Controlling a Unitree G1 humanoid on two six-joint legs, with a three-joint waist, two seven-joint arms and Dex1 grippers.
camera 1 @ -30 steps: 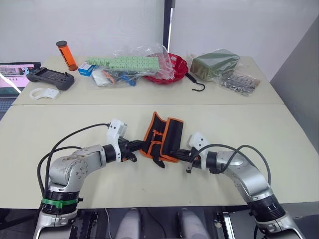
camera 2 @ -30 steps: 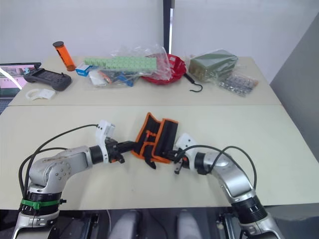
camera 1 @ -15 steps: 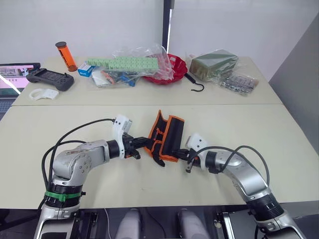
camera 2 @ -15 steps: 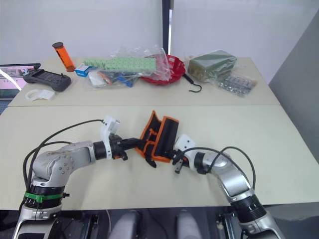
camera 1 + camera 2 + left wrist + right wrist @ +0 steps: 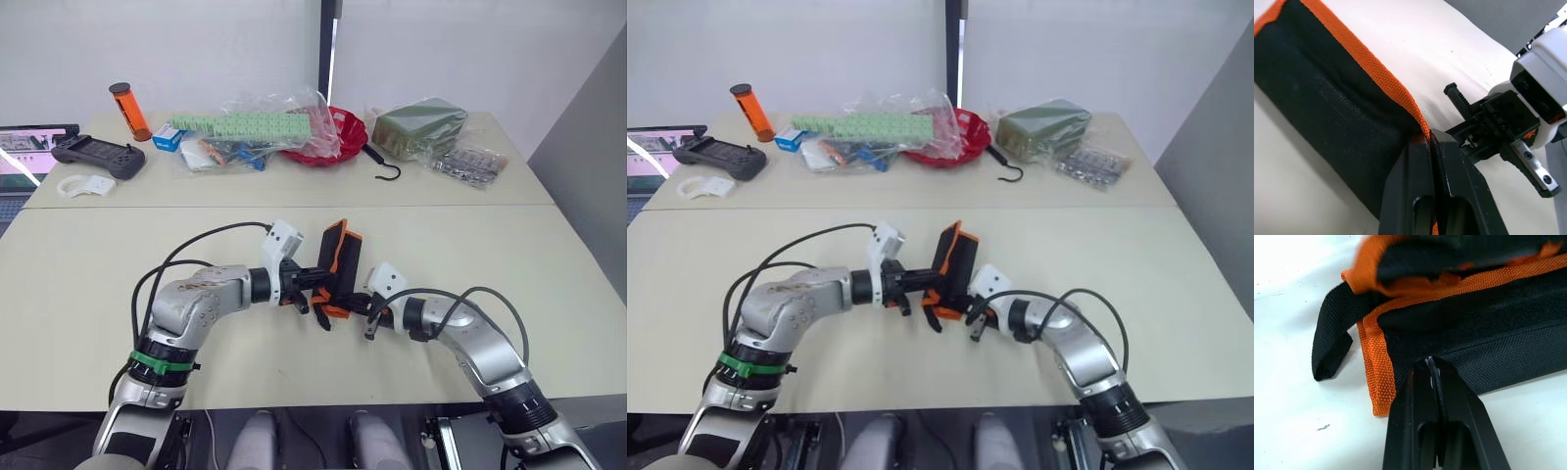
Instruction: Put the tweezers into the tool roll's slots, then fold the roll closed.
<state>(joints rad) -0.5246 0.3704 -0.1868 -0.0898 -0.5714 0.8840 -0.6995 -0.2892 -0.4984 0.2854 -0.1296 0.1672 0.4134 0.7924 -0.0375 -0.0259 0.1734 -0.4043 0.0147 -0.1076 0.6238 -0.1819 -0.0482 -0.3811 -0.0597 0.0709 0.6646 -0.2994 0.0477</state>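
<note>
— Where's the tool roll (image 5: 336, 266) sitting?
— Centre of the frame, on the near table (image 5: 88, 294), with the left gripper (image 5: 315, 281) at its left edge and the right gripper (image 5: 361, 303) at its lower right.
— And further back?
— Upper centre, the red bowl (image 5: 345, 132) rests on the far table, with the hook (image 5: 383, 163) just right of it. The controller (image 5: 98, 153) lies upper left, the cylinder (image 5: 129, 109) standing behind it.

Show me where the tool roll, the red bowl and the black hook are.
tool roll (image 5: 339, 257): left eye view, on its raised black flap.
red bowl (image 5: 351, 135): left eye view, on its right rim.
black hook (image 5: 383, 162): left eye view, mid-shaft.
</note>
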